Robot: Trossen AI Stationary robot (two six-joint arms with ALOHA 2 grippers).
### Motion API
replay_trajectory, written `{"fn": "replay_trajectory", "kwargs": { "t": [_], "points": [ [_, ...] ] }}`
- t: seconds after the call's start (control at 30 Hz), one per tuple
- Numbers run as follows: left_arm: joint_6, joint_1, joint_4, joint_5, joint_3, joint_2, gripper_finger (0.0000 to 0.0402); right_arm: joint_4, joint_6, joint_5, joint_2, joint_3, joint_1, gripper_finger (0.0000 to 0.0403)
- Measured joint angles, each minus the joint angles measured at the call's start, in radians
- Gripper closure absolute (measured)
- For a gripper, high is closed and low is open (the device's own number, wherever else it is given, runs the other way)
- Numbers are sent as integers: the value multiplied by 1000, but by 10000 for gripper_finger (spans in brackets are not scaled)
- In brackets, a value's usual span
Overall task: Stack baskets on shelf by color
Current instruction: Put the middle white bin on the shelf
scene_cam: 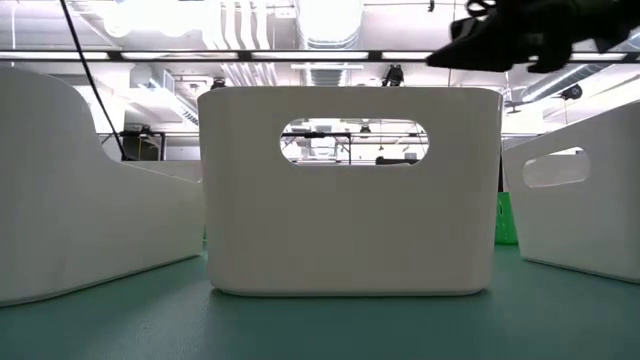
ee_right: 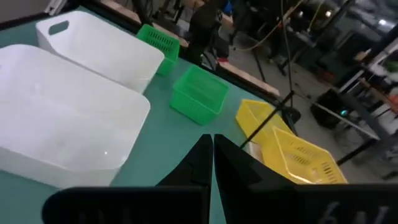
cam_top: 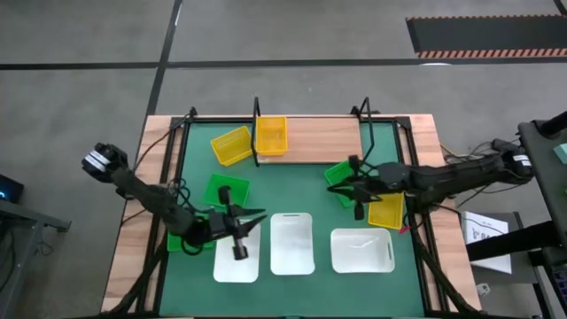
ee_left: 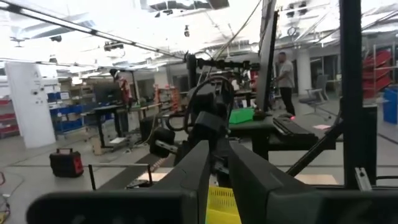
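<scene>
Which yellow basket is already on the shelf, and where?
High view: one yellow basket sits at the shelf's left end, beside a black post; another yellow basket lies just left, on the mat.

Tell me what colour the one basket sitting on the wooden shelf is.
Yellow. The basket on the shelf shows best in the high view.

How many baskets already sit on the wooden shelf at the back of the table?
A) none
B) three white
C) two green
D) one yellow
D: only one yellow basket sits on the wooden shelf; the other baskets are down on the green mat.
</scene>
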Motion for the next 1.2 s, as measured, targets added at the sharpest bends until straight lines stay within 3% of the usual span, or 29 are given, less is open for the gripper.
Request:
{"fn": "replay_trajectory", "kwargs": {
  "t": [0.13, 0.27, 0.4, 0.53, 0.63, 0.73, 0.93, 1.07, 1.2],
  "points": [
    [-69, 43, -2, 24, 63, 69, 357, 74, -22, 3, -107, -81, -2, 394],
    [-183, 99, -3, 126, 129, 163, 357, 117, -31, 8, -180, -146, -1, 394],
    [-317, 119, -97, 151, 228, 244, 357, 105, -21, 11, -240, -163, -1, 394],
    [-572, 105, -509, 172, 386, 263, 357, 94, -21, 11, -300, -158, -1, 394],
    [-824, 91, -897, 203, 563, 304, 357, 74, -4, 11, -335, -149, -1, 394],
    [-965, 75, -1178, 255, 747, 392, 357, 53, 6, 10, -356, -149, -1, 394],
    [-1100, 63, -1602, 550, 1042, 559, 357, 50, -32, 10, -356, -149, -1, 394],
    [-1176, 59, -1822, 633, 1157, 636, 357, 49, -32, 10, -353, -149, -1, 394],
    [-1167, 59, -1903, 651, 1193, 671, 357, 33, -33, 10, -354, -149, -1, 394]
  ]
}}
